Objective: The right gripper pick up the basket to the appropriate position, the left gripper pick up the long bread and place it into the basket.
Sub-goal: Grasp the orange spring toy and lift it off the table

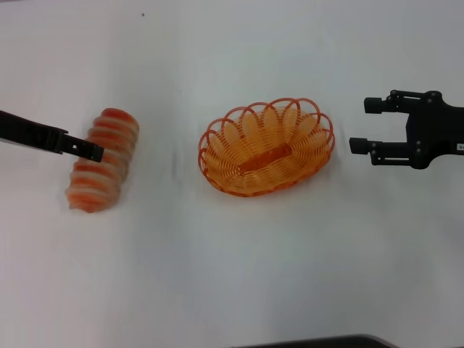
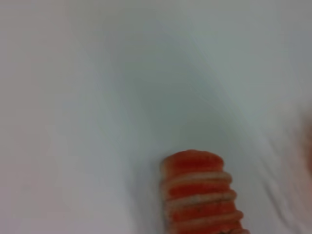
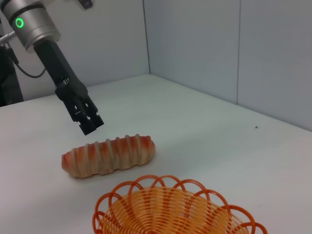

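Long bread (image 1: 104, 160) lying on white worktop (image 1: 232, 275) at left, left claw (image 3: 90, 123) hovering just above it, fingers apart, orange basket (image 1: 267, 147) mid-worktop, right claw (image 1: 370, 125) beside it, fingers apart, empty

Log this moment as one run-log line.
left claw: above long bread, not gripping | right claw: open, beside basket, apart | basket: empty on table | bread: not yet picked
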Controlling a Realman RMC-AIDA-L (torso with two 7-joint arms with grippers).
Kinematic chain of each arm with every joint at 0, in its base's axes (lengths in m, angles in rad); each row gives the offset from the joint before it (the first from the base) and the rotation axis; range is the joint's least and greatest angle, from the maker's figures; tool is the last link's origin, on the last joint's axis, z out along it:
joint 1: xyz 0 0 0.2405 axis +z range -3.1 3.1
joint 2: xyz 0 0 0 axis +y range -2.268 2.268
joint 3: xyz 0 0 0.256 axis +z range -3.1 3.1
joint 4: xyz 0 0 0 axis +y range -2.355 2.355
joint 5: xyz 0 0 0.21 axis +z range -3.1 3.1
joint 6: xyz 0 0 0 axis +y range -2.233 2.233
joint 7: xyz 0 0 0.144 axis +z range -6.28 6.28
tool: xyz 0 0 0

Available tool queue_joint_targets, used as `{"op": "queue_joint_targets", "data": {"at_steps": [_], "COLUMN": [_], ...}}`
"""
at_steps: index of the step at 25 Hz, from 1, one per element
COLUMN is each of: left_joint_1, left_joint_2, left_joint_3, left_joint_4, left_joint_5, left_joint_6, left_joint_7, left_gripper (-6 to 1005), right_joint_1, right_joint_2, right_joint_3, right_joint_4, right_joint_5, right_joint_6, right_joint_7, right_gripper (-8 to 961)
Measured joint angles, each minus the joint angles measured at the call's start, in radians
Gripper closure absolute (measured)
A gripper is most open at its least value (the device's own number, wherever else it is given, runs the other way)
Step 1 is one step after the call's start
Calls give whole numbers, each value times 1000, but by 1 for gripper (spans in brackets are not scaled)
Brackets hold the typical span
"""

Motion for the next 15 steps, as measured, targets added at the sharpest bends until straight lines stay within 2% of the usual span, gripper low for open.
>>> {"op": "queue_joint_targets", "data": {"at_steps": [2, 11, 15], "left_joint_1": [-18, -29, -31], "left_joint_2": [-4, -7, -9], "left_joint_3": [42, 206, 217], "left_joint_4": [9, 3, -12], "left_joint_5": [43, 54, 55], "left_joint_6": [-15, -101, -121], "left_joint_7": [-40, -200, -222], "left_gripper": [66, 66, 66], "right_joint_1": [-2, -15, -15], "right_joint_2": [4, 8, 9], "right_joint_3": [4, -13, -44], "right_joint_4": [-6, -14, -6], "right_joint_5": [2, 1, -1], "right_joint_6": [-4, -11, -9], "right_joint_7": [-2, -76, -103], "right_gripper": [162, 161, 161]}}
